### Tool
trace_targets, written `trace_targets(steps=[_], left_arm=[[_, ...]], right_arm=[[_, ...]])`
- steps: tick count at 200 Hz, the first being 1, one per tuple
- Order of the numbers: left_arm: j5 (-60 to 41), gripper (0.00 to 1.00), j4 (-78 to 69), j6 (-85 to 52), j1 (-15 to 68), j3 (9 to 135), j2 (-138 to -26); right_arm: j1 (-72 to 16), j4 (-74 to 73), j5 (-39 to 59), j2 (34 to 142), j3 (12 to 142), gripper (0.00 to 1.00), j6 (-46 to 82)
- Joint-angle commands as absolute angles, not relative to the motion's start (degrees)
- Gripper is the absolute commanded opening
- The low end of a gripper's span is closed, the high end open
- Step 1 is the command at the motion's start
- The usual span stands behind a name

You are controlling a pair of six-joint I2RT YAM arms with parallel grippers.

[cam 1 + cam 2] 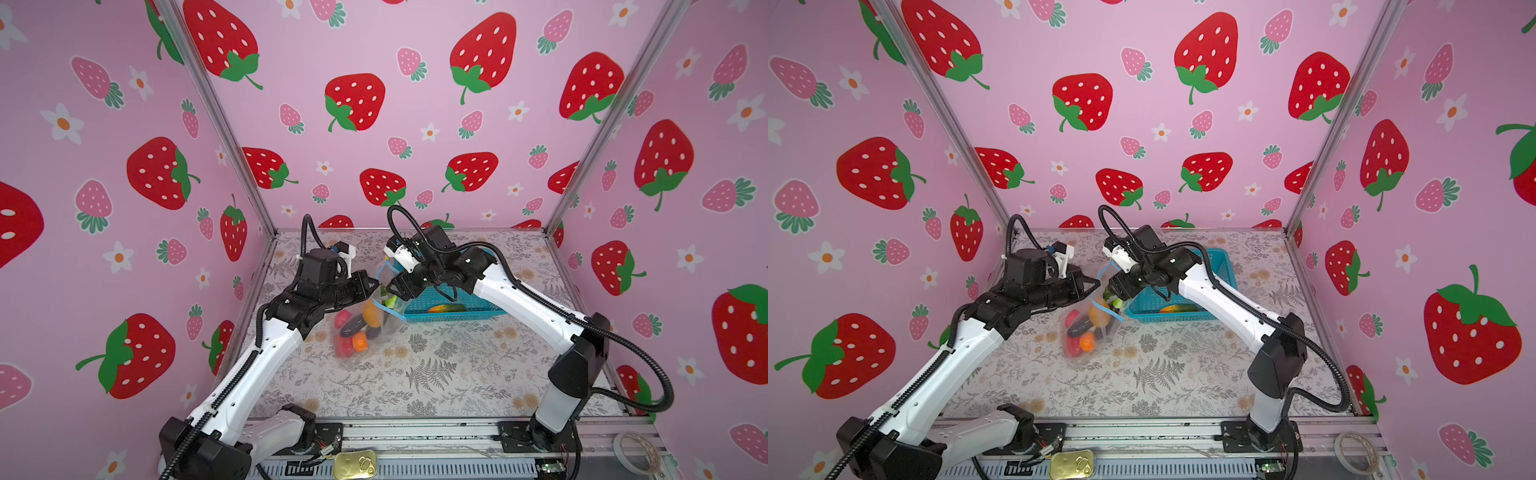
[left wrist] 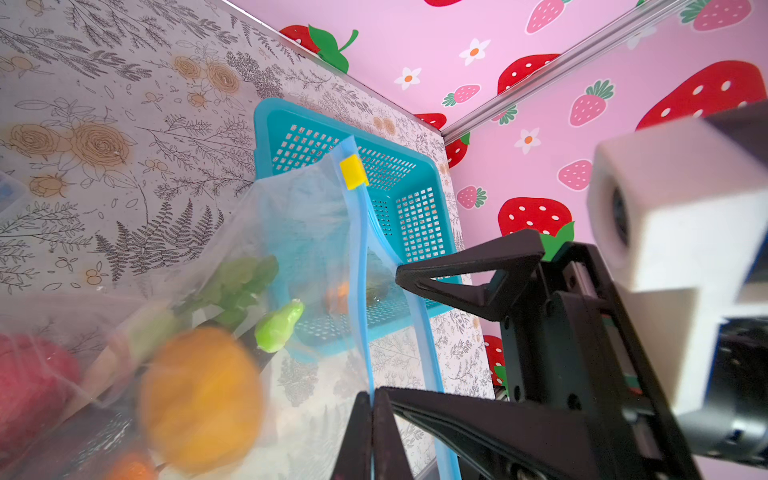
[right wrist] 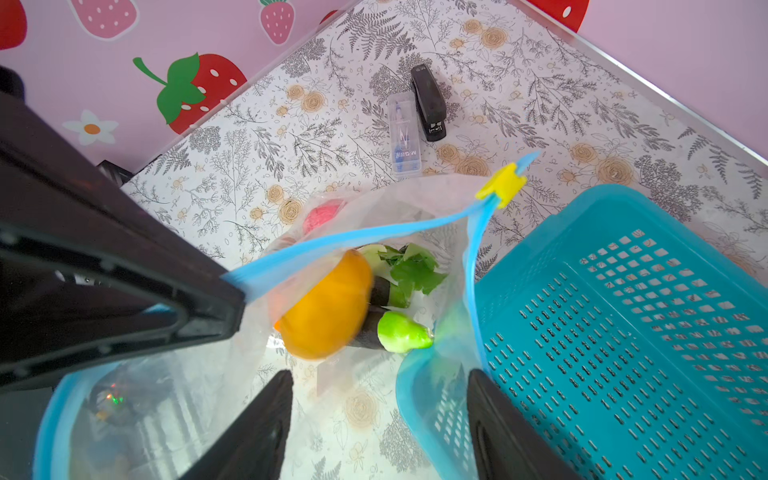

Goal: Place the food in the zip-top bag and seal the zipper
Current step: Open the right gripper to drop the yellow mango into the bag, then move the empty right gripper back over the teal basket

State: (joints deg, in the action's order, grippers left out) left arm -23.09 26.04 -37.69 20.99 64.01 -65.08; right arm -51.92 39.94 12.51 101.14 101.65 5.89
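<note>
The left gripper (image 2: 372, 400) is clamped shut on the zipper (image 3: 353, 237). It pinches one lip of the light-blue strip and holds the mouth of the zip-top bag (image 1: 359, 334) up and open. The bag's bottom rests on the floral table (image 1: 436, 365), just beside the teal basket (image 1: 457, 318). The yellow slider tab (image 3: 500, 183) sits at the far end of the strip, where the two lips meet.

The right gripper (image 3: 378, 386) hovers over the bag's mouth with its jaws spread apart and nothing held. The other lip of the strip runs past one of its fingers.

Inside the bag lie a large orange piece (image 3: 328, 307), a green pear-shaped piece (image 3: 401, 334), a leafy radish top (image 3: 415, 266), a dark eggplant (image 1: 353, 326) and two red-pink lumps (image 1: 344, 347). One green-orange cucumber (image 1: 446, 308) lies in the basket.
</note>
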Motion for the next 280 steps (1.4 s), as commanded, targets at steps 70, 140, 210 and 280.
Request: trace_targets(steps=[70,140,210,280], left_arm=[[-23.3,0.00,26.5,-37.3,20.7,66.4,-64.4],[-23.5,0.00,26.6,-36.5,20.7,65.8,-64.2],[-24.8,0.00,25.6,-36.9,20.7,64.0,-62.8],[-24.2,0.00,25.7,-35.9,20.3,61.8,-60.6]], right_arm=[[-52.3,41.0,11.4,99.6,104.2,0.69,4.5],[-47.6,46.8,7.3,97.6,105.1,0.68,0.0],[-39.2,46.2,7.9,95.3,97.6,0.67,8.1],[-33.7,38.0,4.4,94.4,84.3,0.70,18.0]])
